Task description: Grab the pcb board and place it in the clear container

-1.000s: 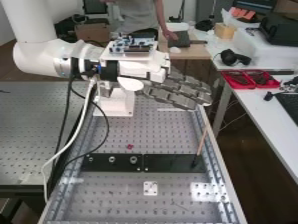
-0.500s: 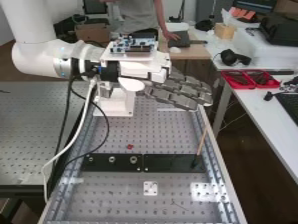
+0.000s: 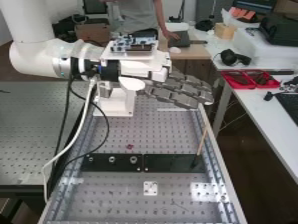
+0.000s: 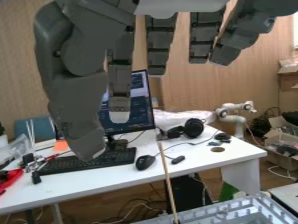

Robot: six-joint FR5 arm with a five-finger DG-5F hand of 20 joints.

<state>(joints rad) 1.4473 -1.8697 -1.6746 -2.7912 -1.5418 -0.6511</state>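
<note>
1. Your hand (image 3: 178, 91) is raised near the far end of the perforated bench (image 3: 156, 135), its fingers extended and apart.
2. You see a circuit board (image 3: 132, 44) atop the white mount (image 3: 143, 64) at the arm's wrist; whether it is the task's board, you cannot tell.
3. Across the bench, two dark plates (image 3: 169, 164) lie end to end; a thin stick (image 3: 201, 142) slants up from one.
4. In your wrist view, a keyboard (image 4: 90, 163) and headphones (image 4: 193, 128) rest on a white table (image 4: 120, 177).

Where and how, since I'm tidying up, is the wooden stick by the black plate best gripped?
Probably pinch the wooden stick by its upper half, from the middle of the bench: it stands nearly upright with that part free, its lower end is at the black plate, and a metal rail runs close beyond it.
</note>
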